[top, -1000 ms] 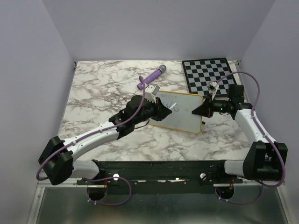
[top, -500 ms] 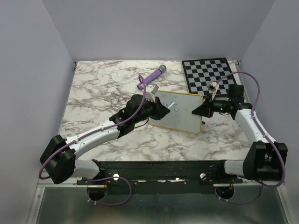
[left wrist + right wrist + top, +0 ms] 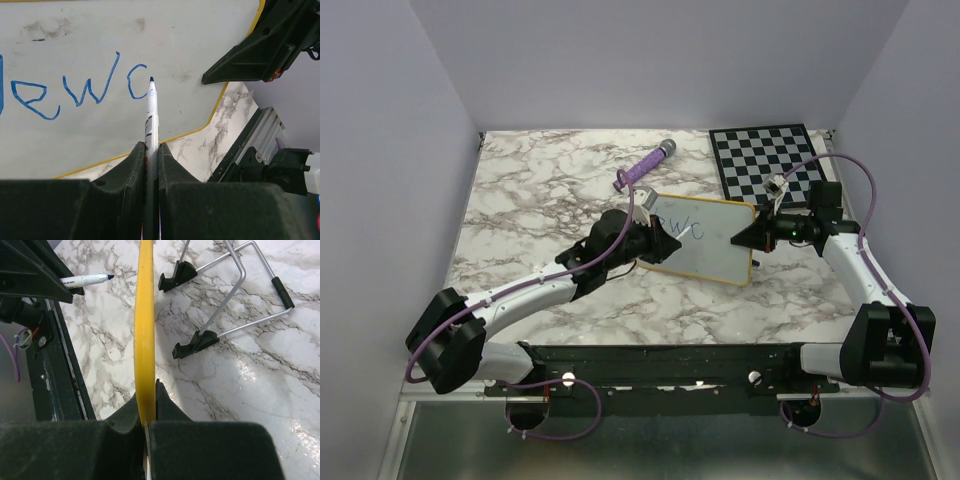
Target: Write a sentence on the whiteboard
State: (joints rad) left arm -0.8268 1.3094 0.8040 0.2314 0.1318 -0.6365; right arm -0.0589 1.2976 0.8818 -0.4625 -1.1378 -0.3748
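On the marble table (image 3: 520,200), the left gripper (image 3: 150,155) is clamped on a marker (image 3: 151,112). Its tip is just beside the "c" of the blue writing (image 3: 80,90) on the whiteboard (image 3: 715,250), which stands mid-table. The right gripper (image 3: 146,407) pinches the board's yellow edge. A checkered board (image 3: 765,160) lies behind.

Soft, even light falls from overhead, leaving only faint shadows on the marble tabletop (image 3: 540,190), which gleams bright white in the right wrist view. The whiteboard (image 3: 175,45) looks dull grey. Up close, the left tool (image 3: 150,147) and right tool (image 3: 146,397) blur into dark masses.
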